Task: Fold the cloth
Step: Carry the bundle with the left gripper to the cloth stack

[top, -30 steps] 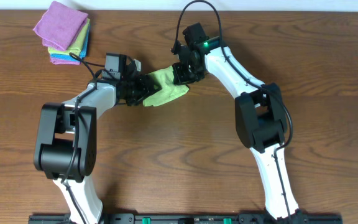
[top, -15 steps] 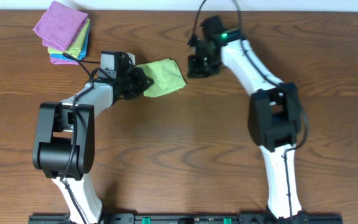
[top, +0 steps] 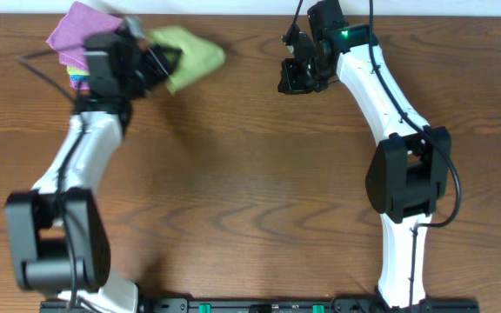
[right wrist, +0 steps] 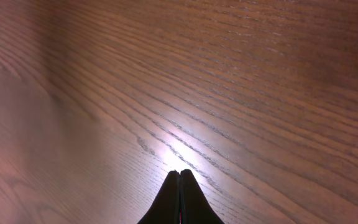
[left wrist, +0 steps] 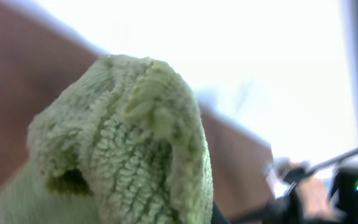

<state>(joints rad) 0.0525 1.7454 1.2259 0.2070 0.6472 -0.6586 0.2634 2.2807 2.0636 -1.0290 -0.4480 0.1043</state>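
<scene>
The left pincer (top: 156,59), clamped on the folded green cloth (top: 190,54), has swung it from the middle of the bench (top: 250,200) up beside the stack of folded cloths (top: 76,39) (folding looks finished; stacking remains). The right pincer (right wrist: 179,185) has drawn back, tips together and empty.

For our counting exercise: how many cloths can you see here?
2 clearly: a green cloth held by the left gripper, and a purple cloth topping the far-left pile. Coloured edges beneath hint at more, hidden by the left arm.

Bunched green cloth (top: 190,54), far-left, gripped.
</scene>
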